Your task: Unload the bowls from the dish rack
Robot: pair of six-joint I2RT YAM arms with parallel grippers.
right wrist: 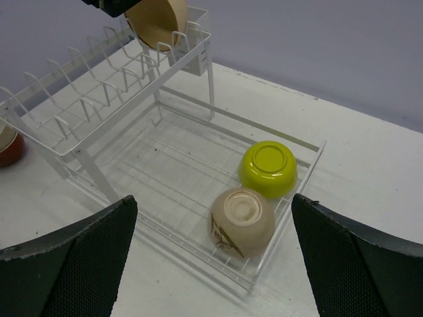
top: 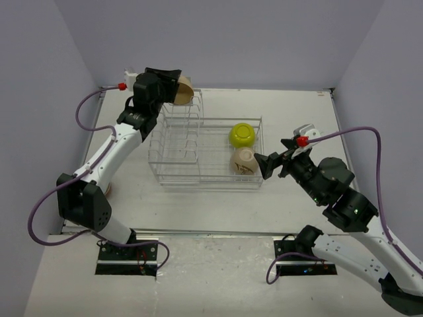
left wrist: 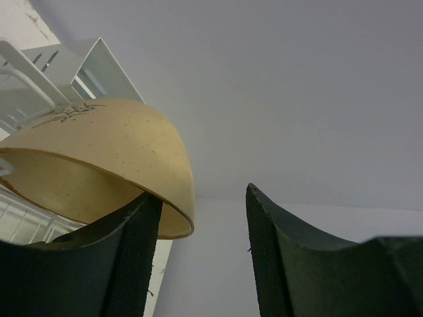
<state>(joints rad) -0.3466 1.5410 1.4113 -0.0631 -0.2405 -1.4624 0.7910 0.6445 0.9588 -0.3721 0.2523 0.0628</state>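
The white wire dish rack point(top: 211, 185) stands mid-table; it also shows in the right wrist view point(right wrist: 99, 125). A tan bowl point(top: 183, 91) sits on edge at the rack's back left corner. My left gripper point(top: 173, 87) is open at this bowl: in the left wrist view point(left wrist: 201, 198) the bowl's point(left wrist: 119, 145) rim lies over one finger point(left wrist: 132, 264), and the other finger stands clear of it. A yellow-green bowl point(right wrist: 268, 168) and a beige bowl point(right wrist: 241, 221) lie upside down in the basket. My right gripper point(right wrist: 213, 198) is open, to the right of the beige bowl point(top: 242, 160).
A reddish-brown bowl point(right wrist: 6, 145) sits on the table left of the rack, mostly hidden behind my left arm in the top view point(top: 107, 189). Purple walls close in the table at the back and on both sides.
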